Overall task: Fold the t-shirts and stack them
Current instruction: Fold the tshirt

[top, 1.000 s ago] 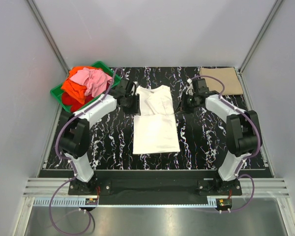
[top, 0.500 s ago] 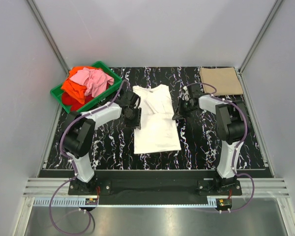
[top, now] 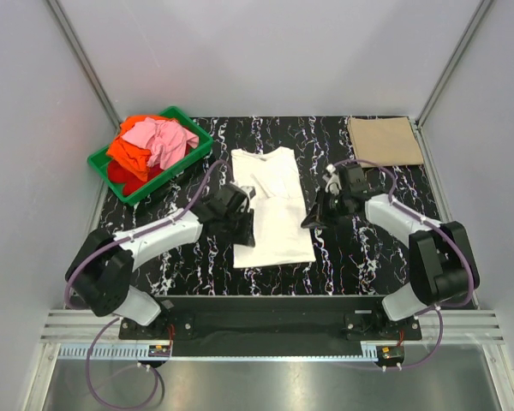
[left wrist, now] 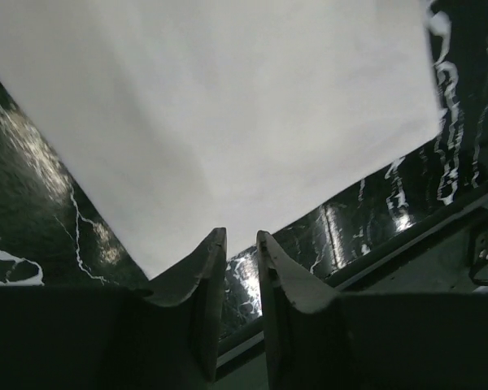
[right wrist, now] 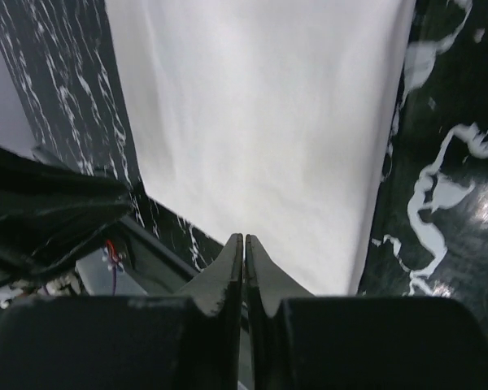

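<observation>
Counter.
- Centre: flat t-shirt, long axis running 12 to 6 o'clock.
- 10 o'clock: crate, heaped t-shirts in it.
- 2 o'clock, far corner: folded t-shirt, on the counter.
- Left fingers at the flat t-shirt's 8 o'clock edge.
- Right fingers at its 3 o'clock edge.

Black marbled table: a white t-shirt lies flat mid-table, a folded tan t-shirt in the far right corner, a green crate far left.

White-and-black arms, purple cables
</observation>
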`<state>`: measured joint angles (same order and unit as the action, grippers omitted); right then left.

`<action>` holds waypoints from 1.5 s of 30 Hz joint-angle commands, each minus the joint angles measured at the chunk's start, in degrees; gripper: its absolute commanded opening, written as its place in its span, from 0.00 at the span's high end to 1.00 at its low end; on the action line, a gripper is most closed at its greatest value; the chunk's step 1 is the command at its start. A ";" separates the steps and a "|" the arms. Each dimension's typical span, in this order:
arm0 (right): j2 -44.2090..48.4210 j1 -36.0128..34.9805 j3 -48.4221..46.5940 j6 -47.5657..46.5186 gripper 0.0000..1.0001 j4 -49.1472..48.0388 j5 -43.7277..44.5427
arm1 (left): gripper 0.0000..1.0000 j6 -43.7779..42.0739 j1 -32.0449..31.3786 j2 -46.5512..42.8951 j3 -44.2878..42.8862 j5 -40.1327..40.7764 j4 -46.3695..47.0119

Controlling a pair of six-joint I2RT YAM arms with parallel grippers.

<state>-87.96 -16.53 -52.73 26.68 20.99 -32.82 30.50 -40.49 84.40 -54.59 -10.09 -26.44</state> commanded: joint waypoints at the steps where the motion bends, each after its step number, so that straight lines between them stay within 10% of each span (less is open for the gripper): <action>1: 1.92 -0.96 6.65 2.85 0.90 -3.32 -3.14 | 0.76 4.99 -0.47 0.06 5.45 2.06 4.29; 21: 1.21 -0.95 12.48 4.53 0.95 3.25 13.83 | 0.76 6.15 -2.22 -3.45 13.55 15.18 -3.44; 31: 8.24 -3.59 9.93 9.78 0.94 6.25 9.53 | 0.68 7.03 -2.22 -11.88 9.41 7.10 -5.20; 45: 14.75 -3.42 16.52 16.65 0.51 6.17 15.41 | 0.49 15.29 1.38 -18.93 25.40 -1.69 10.26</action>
<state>-72.53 -19.81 -37.12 42.22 27.07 -19.53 43.75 -39.64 66.39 -30.13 -9.28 -22.55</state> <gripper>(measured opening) 0.472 0.508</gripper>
